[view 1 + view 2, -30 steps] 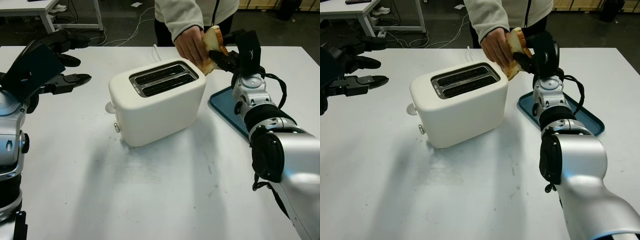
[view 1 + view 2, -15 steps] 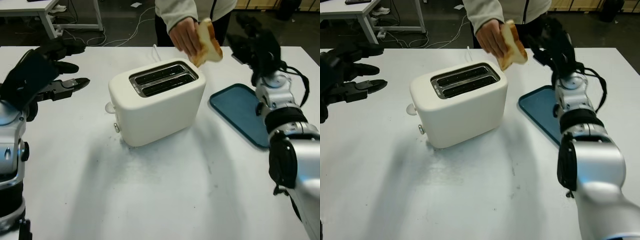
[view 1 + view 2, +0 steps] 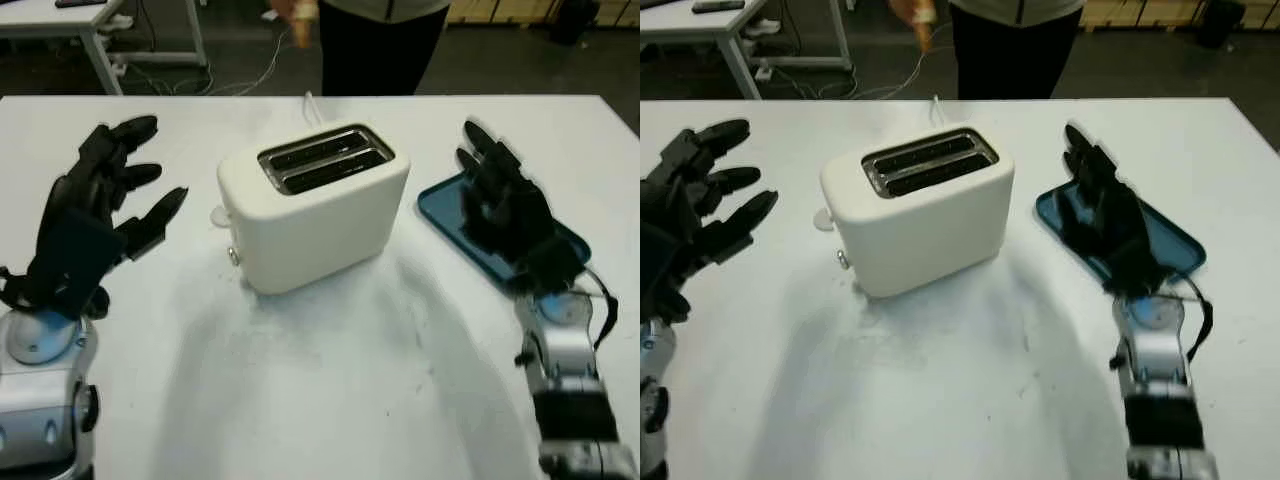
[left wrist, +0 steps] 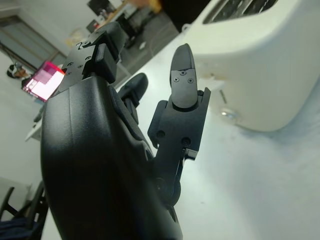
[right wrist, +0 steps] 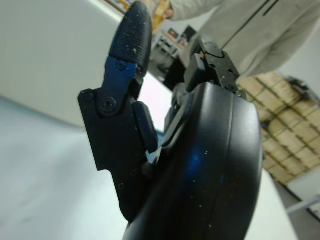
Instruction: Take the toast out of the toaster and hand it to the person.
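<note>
**A:** Status?

**B:** I see the toaster [image 3: 313, 215] mid-table, both slots bare, long axis of the slots running left-right with a slight tilt. The toast [image 3: 303, 12] looks to be up at the far edge in the person's hand [image 3: 912, 10], blurred, so I can't confirm more than a tan piece there. I judge the handover done.

**A:** Hands?

**B:** Right hand [image 3: 503, 203] is open, holding nothing, above the blue tray [image 3: 436, 203] just right of the toaster. Left hand [image 3: 95, 220] is open too, holding nothing, left of the toaster.

**A:** Which is nearer the toast?

**B:** Neither is close; it lies away and across the far table edge from both. Both hands are about equally near the toaster.

**A:** Room to move?

**B:** Plenty of bare table [image 3: 330, 390] on the near side. I'd mind the tray rim under the right hand and the toaster's right wall beside it.
</note>
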Robot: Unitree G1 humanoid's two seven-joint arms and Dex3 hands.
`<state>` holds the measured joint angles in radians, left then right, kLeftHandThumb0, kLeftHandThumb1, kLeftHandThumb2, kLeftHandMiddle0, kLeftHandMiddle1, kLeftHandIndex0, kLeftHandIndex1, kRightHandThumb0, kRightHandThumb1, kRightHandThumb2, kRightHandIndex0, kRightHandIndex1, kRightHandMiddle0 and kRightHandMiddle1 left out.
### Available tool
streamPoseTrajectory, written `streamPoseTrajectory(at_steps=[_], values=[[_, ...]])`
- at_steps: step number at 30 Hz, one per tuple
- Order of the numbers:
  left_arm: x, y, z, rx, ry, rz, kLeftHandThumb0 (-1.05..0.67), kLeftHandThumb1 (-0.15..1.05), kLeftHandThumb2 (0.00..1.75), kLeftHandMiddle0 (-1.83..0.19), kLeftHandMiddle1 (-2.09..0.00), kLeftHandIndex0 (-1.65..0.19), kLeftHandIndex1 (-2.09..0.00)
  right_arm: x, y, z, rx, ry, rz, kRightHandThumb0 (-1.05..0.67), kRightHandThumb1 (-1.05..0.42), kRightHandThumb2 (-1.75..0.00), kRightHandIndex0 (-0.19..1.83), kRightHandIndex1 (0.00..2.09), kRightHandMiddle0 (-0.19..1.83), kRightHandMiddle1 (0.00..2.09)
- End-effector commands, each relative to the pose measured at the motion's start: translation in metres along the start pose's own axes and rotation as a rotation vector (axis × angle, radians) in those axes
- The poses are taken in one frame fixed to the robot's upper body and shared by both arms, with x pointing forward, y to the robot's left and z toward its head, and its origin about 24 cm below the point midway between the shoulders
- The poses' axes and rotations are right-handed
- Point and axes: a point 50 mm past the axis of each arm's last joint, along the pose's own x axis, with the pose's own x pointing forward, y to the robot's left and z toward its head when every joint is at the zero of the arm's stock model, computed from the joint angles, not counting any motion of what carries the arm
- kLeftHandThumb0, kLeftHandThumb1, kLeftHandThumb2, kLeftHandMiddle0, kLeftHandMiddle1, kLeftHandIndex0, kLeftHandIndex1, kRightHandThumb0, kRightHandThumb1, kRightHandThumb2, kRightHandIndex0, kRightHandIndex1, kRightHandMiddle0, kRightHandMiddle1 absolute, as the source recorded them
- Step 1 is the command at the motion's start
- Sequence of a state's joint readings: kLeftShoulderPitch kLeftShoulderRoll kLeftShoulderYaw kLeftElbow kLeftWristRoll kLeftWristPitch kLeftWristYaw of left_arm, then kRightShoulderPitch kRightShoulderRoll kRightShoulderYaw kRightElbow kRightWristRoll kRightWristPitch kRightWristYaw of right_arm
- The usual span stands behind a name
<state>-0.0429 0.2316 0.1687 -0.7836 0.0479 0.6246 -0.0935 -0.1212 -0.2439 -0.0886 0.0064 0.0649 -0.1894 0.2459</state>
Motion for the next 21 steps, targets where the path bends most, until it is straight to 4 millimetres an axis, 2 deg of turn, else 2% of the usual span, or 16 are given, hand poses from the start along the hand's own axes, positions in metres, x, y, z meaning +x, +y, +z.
streamPoseTrajectory(at_steps=[1,6,11,17,21], values=[[-0.006,-0.007,-0.004,-0.01,-0.007,0.017,-0.27,0.92,0.54,0.0,-0.77,-0.04,-0.48,-0.013,0.01,-0.003,0.041,0.019,-0.018,-0.8,-0.92,-0.73,0.1,0.06,0.15,0.01],[-0.017,-0.031,-0.024,-0.067,0.069,0.041,-0.28,0.92,0.57,0.0,-0.69,-0.01,-0.46,-0.033,0.029,-0.014,0.151,0.058,-0.029,-0.8,-0.92,-0.73,0.06,0.04,0.12,0.0],[-0.021,-0.041,-0.033,-0.094,0.119,0.045,-0.25,0.92,0.59,0.0,-0.68,-0.02,-0.46,-0.044,0.047,-0.022,0.306,0.081,-0.041,-0.83,-0.92,-0.7,0.05,0.03,0.1,0.0],[-0.024,-0.051,-0.044,-0.102,0.183,-0.014,-0.3,0.92,0.61,0.0,-0.63,-0.01,-0.42,-0.045,0.062,-0.019,0.359,0.101,-0.047,-0.76,-0.92,-0.7,0.07,0.04,0.11,0.01],[-0.023,-0.053,-0.046,-0.09,0.185,-0.014,-0.32,0.92,0.67,0.0,-0.7,-0.03,-0.42,-0.043,0.063,-0.018,0.363,0.095,-0.053,-0.76,-0.92,-0.71,0.08,0.04,0.11,0.01]])
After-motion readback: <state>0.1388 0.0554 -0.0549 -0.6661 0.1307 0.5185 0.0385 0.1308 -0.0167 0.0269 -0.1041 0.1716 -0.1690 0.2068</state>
